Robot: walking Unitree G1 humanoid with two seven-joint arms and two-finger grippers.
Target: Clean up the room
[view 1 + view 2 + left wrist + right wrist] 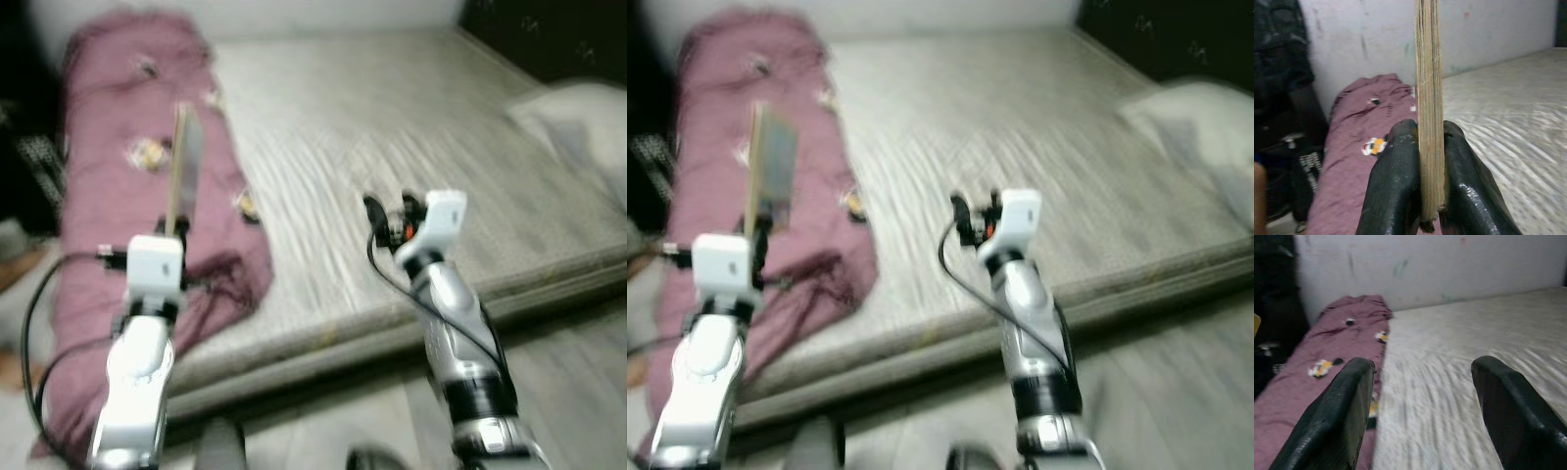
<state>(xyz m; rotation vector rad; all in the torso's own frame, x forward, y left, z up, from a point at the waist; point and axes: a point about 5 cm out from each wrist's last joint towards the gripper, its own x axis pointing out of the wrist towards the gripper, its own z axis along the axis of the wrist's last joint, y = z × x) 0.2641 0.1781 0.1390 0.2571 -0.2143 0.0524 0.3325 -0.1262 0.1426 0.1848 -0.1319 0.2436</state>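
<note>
Your left gripper (pixel 1422 186) is pinching a thin book (pixel 1429 98) by its lower edge, both black fingers (pixel 1393 186) pressed against its two faces; the book stands upright above the gripper, edge-on to the wrist camera, its stacked page edges plain to see; from the head views the same book (pixel 184 166) rises straight toward 12 o'clock from the left wrist, in front of the maroon blanket (pixel 118 127); that blanket lies in a long bundle along the bed's left side, at your 10 to 11 o'clock, with small yellow and white patches on it, and its near end spills over the mattress edge; your right gripper (pixel 1422 406) is held out over the mattress (pixel 392 127), toward 1 o'clock, with its fingers spread wide apart and nothing between them; a pale pillow (pixel 578 122) sits at 2 o'clock near the bed's right edge; a light wall (pixel 1488 29) runs behind the bed at 12 o'clock; the head views are blurred, so finer detail on the bed cannot be made out.
</note>
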